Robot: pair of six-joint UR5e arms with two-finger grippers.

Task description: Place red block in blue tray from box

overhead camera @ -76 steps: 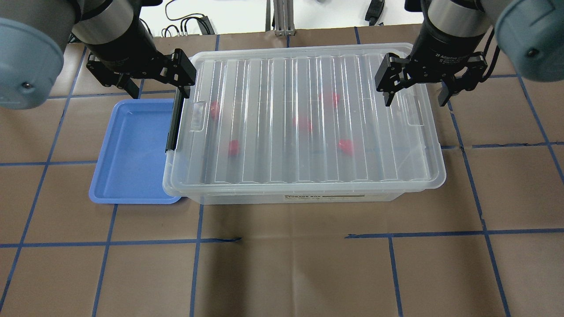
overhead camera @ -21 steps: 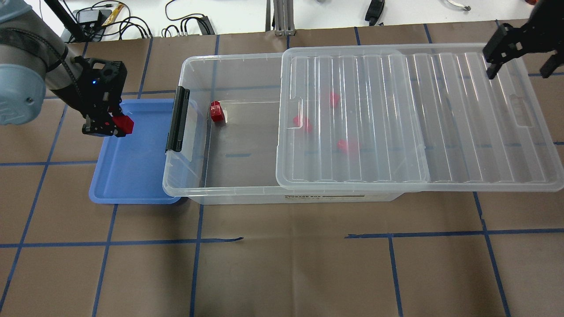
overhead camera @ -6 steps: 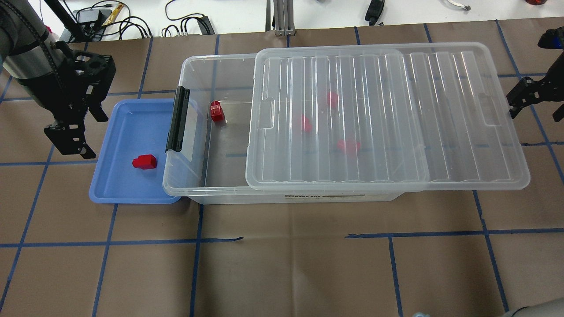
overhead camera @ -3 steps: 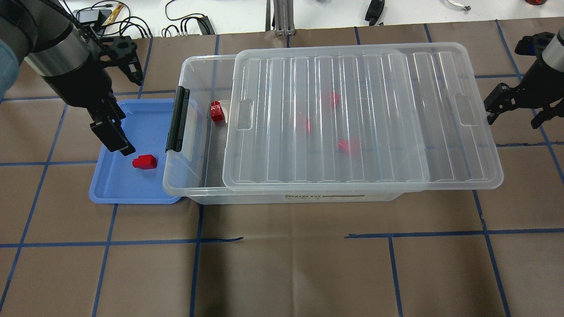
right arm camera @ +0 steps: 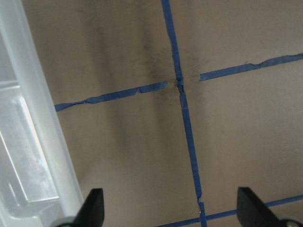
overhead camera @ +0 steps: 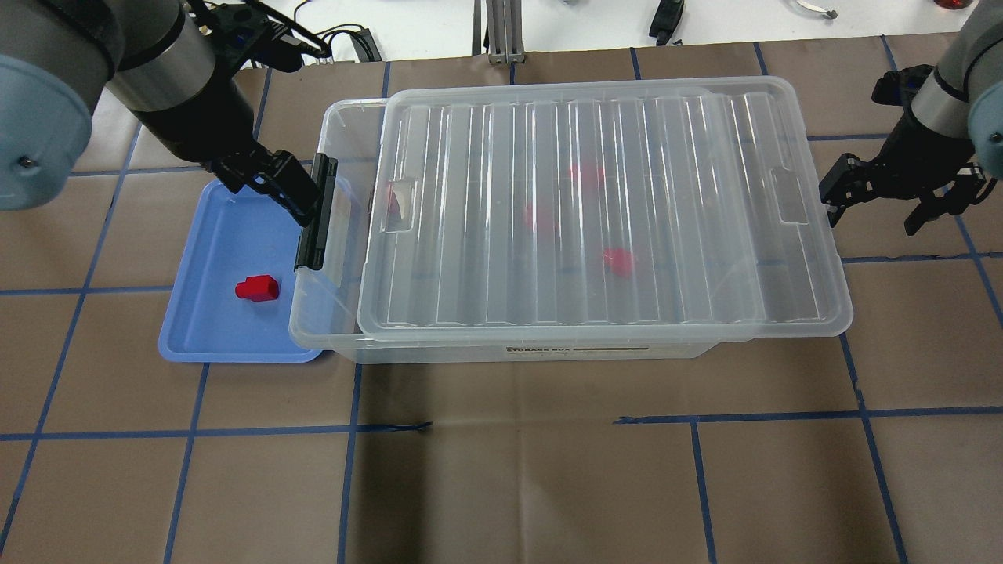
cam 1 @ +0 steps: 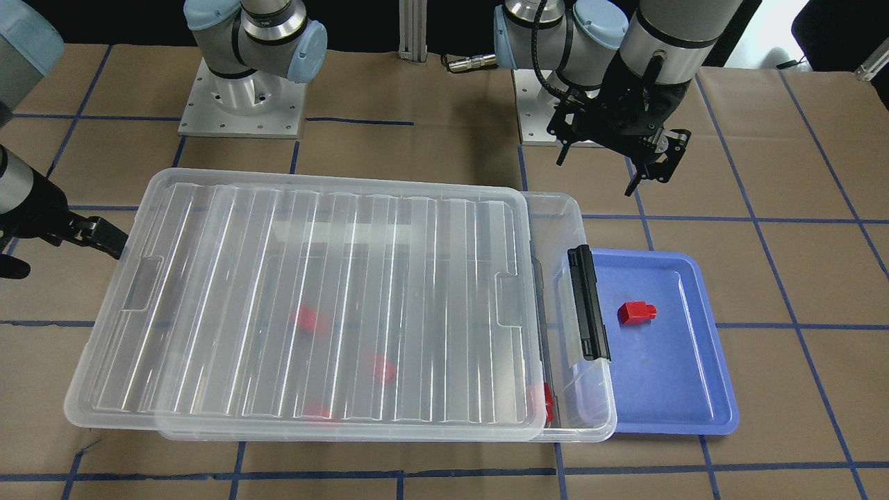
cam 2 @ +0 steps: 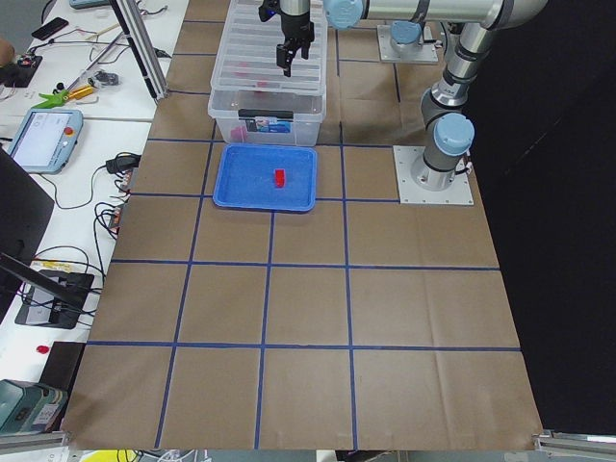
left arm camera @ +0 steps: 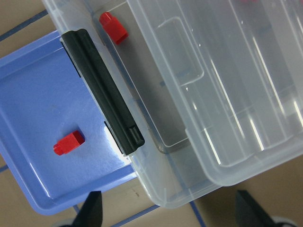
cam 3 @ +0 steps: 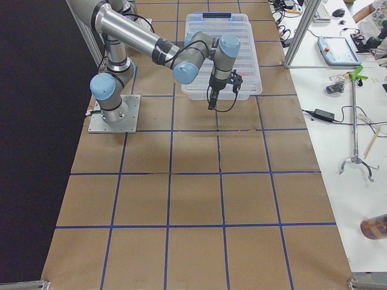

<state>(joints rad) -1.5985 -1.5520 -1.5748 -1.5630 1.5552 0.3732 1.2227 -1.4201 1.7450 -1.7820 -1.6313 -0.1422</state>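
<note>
Since the red block (cam 1: 637, 312) is lying inside the blue tray (cam 1: 663, 378) at the front-facing frame's right, what is remaining is, I judge, closing the box (cam 1: 596, 411): its lid (cam 1: 347, 264) is sitting short of the latch (cam 1: 589, 305). In the overhead view, the right gripper (overhead camera: 874, 205) is hanging spread and empty just beside the lid's right end, and the left gripper (overhead camera: 270, 186) is likewise spread above the tray's upper right corner. A square, level push should be seating the lid. The left wrist view is showing another block (left arm camera: 113, 27) inside the box, upper left.
</note>
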